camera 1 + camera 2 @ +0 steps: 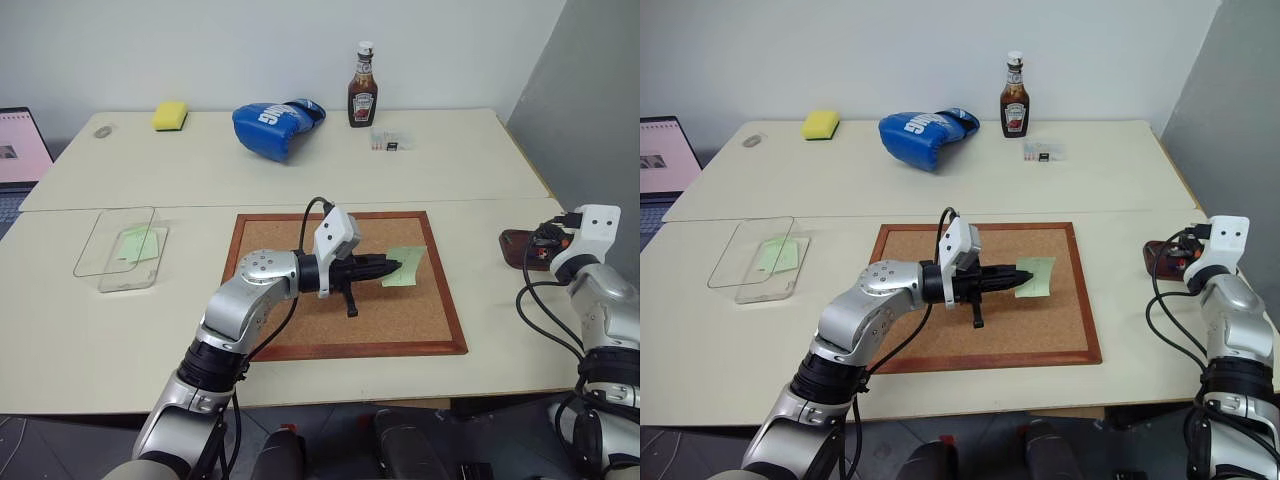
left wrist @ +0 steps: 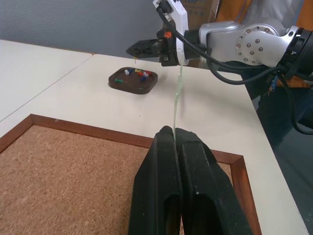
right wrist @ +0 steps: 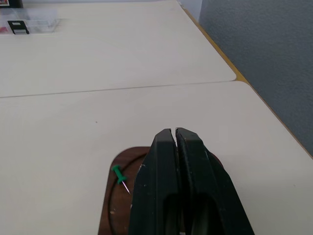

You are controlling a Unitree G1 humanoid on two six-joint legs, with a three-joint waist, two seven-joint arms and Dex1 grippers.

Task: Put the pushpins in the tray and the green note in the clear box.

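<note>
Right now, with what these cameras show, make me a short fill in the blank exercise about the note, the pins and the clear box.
1. The left gripper is shut on the ____ note.
2. That note hangs over the ____.
3. The right gripper hovers shut over the brown ____.
4. The clear box already holds another green ____.

Missing words: green; corkboard; tray; note

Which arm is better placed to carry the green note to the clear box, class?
Left. The left gripper is already shut on the green note above the corkboard, and the clear box lies on that side. The right gripper is at the tray.
</note>
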